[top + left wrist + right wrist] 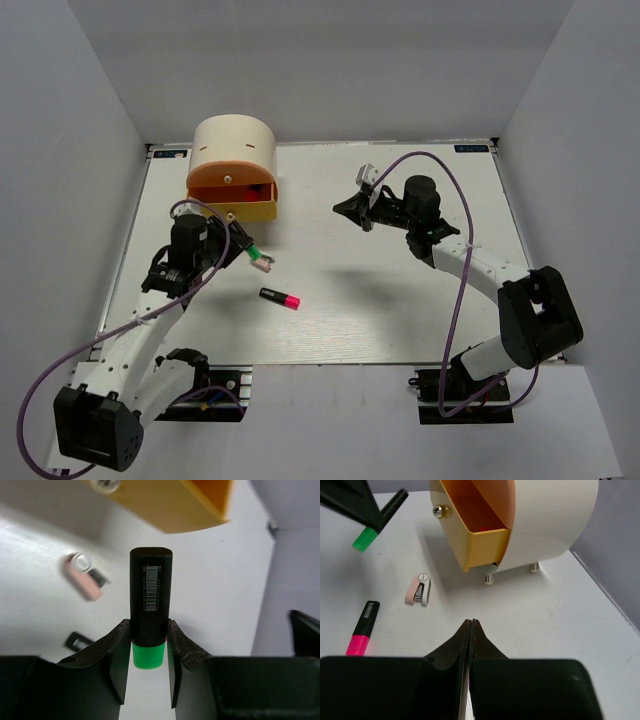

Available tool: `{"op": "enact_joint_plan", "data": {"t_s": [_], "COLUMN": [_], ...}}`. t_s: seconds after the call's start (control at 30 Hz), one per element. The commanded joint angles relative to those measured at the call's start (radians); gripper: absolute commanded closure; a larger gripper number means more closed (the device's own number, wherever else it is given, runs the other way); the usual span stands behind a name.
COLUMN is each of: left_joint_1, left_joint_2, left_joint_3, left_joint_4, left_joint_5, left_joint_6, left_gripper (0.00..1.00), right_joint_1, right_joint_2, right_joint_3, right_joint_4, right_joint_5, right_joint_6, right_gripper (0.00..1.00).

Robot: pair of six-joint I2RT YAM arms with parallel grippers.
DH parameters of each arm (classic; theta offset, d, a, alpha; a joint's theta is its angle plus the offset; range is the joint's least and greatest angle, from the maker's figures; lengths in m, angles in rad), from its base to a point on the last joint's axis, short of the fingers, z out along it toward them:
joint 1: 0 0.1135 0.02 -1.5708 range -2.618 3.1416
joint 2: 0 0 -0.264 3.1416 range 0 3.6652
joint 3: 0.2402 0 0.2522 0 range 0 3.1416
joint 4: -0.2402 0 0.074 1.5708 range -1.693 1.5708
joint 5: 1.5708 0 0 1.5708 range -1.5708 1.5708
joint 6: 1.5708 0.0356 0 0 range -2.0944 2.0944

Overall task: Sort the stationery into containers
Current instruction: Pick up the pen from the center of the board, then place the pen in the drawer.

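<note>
Step in hand: left pincer (148, 640) clenched on the short black green-capped highlighter (151, 595), held off the white desk (400, 300).
Next move, likely: carry it over the open yellow half-round drawer (236, 207) nearby, then release.
Right pincer (471, 625): closed, empty.

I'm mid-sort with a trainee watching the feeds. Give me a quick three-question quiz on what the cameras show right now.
1. True or false: the right pincer grips the pink-capped highlighter.
2. What does the left pincer hold? A) a yellow-tipped stick B) the green-capped highlighter C) nothing
3. Fill in: the open drawer of the cream unit is coloured ____.

Key:
1. False. It is shut and empty, and that highlighter lies on the table.
2. B
3. yellow
</note>
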Motion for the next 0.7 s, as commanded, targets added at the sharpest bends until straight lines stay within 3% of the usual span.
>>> {"op": "enact_joint_plan", "data": {"t_s": [0.0,0.4,0.67], "left_joint_1": [-0.003,-0.003,-0.003], "left_joint_2": [-0.035,0.108,0.149], "left_joint_3": [0.024,0.172,0.137], "left_joint_4": [0.126,0.338,0.402], "left_joint_5": [0.024,-0.154,-0.255], "left_joint_6": [0.006,-0.168,-0.314], "left_gripper": [1.0,1.0,1.0], "right_joint_1": [-0.008,-0.006,-0.005], "right_joint_2": [-0.016,-0.042,-0.059], "right_joint_3": [0.007,-0.03,-0.054], "right_joint_4": [0.003,-0.022,-0.023], "right_joint_5": [-0.042,-0.036,-0.028], "right_joint_6": [-0.012,-0.029,-0.038], "right_gripper": [1.0,1.0,1.0]}}
